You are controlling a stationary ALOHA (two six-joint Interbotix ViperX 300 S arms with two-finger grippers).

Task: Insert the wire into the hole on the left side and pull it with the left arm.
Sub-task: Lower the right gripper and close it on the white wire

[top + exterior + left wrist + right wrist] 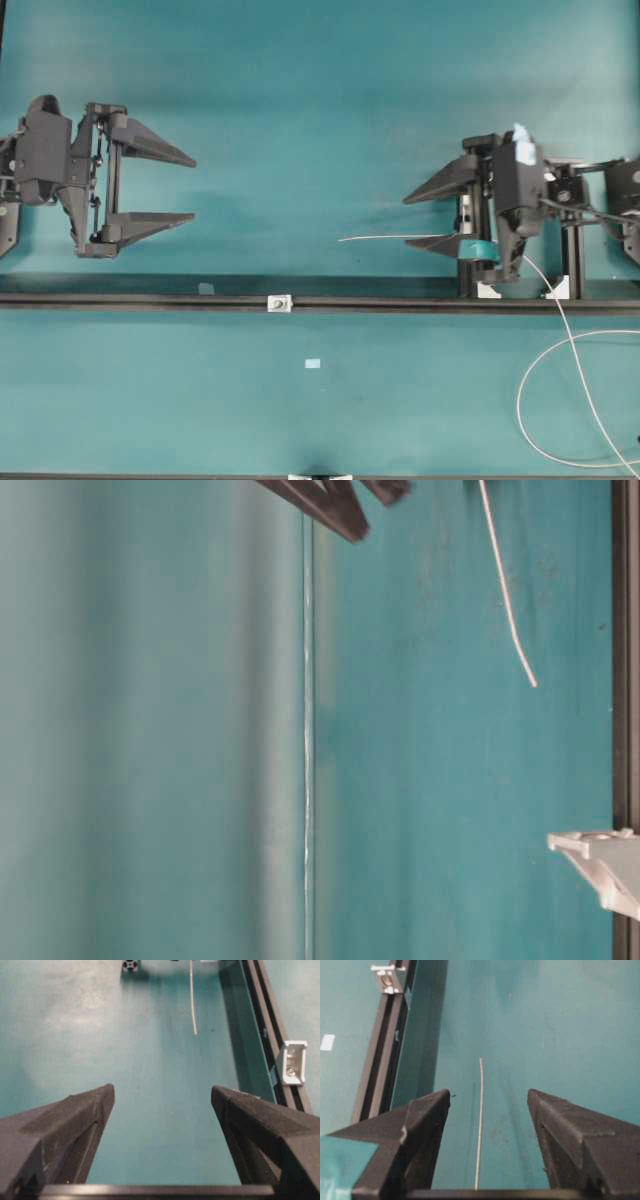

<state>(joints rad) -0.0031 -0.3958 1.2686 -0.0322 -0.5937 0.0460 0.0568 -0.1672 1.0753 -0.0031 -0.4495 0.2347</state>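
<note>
Left end effector (190,187) wide open, holding nothing, well apart from the wire (390,238). Right end effector (408,220) also wide open; wire's straight tip lies between its fingers, ungripped. Hole (279,302) sits in bracket on black rail (120,298), between both arms.

Matt black plastic fingers (75,1120), a matt light-grey bracket (293,1062), matt teal table (300,80).

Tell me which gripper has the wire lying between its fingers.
The right gripper, the one with teal tape: the wire runs between its open fingers. The left gripper has bare table between its own.
</note>
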